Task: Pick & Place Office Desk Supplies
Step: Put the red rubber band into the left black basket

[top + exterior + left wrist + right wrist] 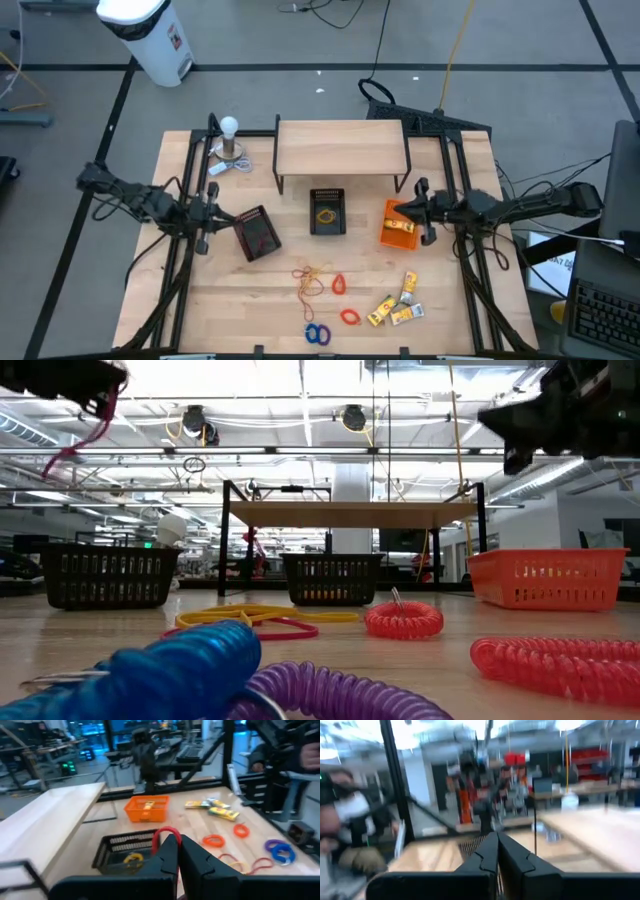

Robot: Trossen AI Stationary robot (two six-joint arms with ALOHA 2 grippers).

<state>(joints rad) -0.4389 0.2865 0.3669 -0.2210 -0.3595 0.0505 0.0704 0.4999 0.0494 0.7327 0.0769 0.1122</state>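
Blurred blue ring point(190, 660), edge-cropped, foreground.

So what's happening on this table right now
A two-armed robot is sorting small desk supplies into bins. The left gripper is shut on a red rubber band, held up near the left black bin. The right gripper is shut and empty, beside the orange bin, which already holds a yellow packet. Coiled rings, rubber bands and yellow packets still lie on the front of the table.

Open-plan lab; workbenches, ceiling strip lights point(300, 405)
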